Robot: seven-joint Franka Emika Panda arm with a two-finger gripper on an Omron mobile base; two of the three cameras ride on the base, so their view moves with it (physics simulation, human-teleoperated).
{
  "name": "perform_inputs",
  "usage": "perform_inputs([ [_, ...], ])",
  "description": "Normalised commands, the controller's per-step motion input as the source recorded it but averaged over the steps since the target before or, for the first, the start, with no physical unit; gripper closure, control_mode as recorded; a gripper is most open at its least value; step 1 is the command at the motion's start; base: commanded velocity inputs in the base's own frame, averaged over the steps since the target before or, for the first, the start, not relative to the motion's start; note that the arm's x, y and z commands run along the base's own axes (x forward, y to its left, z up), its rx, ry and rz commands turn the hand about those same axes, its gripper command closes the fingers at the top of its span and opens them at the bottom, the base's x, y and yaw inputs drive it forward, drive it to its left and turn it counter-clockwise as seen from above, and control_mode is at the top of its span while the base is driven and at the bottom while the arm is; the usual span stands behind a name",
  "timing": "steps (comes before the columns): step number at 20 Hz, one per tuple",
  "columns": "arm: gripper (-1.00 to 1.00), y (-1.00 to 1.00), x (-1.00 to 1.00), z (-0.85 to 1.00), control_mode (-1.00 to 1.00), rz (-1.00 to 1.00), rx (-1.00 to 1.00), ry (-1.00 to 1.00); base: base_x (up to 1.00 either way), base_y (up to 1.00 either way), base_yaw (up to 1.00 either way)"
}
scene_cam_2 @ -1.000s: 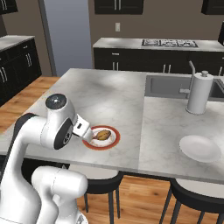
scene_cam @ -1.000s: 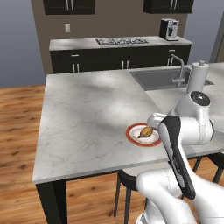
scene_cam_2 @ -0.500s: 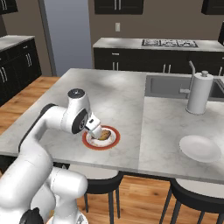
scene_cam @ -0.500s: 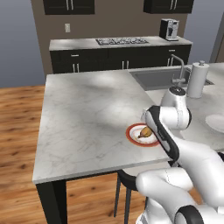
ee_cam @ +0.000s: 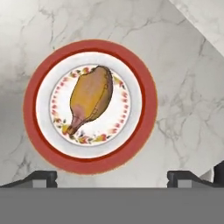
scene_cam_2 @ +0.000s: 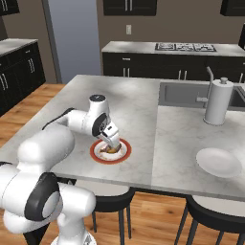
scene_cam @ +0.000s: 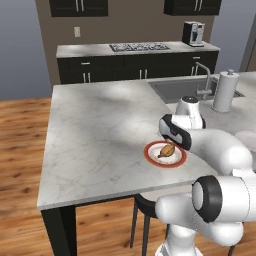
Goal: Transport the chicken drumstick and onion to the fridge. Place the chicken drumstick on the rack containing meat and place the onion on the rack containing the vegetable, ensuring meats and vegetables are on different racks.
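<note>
While the gripper (ee_cam: pixel 112 177) hangs just above the red-rimmed plate (ee_cam: pixel 148 105) with its jaws spread wide and nothing between them, the chicken drumstick (ee_cam: pixel 89 98) lies untouched in the plate's middle, on the marble bench (scene_cam: pixel 100 130) near its front edge, beside the sink (scene_cam_2: pixel 191 94)

Golden-brown chicken drumstick (ee_cam: pixel 90 97); red-rimmed, floral-patterned white plate (ee_cam: pixel 144 103).

Chicken drumstick (ee_cam: pixel 90 97) on plate (ee_cam: pixel 146 107) on counter (scene_cam: pixel 100 130), jaws above.
</note>
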Motion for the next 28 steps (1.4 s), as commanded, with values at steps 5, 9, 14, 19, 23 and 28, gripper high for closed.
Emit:
perform_inputs([
  [5, -1.0, 0.0, 0.24, -0.49, -1.0, -0.06, 0.0, 0.16, 0.0, 0.0, 0.0],
  [9, -1.0, 0.0, 0.35, -0.42, -1.0, -0.04, 0.0, 0.06, 0.0, 0.0, 0.0],
  [14, -1.0, 0.0, 0.4, -0.39, -1.0, -0.02, 0.0, 0.03, 0.0, 0.0, 0.0],
  [19, -1.0, 0.0, 0.41, -0.29, -1.0, -0.01, 0.0, 0.0, 0.0, 0.0, 0.0],
  [23, -1.0, -0.05, 0.18, -0.26, -1.0, -0.02, 0.0, 0.03, 0.0, 0.0, 0.0],
  [28, -1.0, -0.07, 0.0, -0.23, -1.0, -0.07, 0.0, 0.1, 0.0, 0.0, 0.0],
])
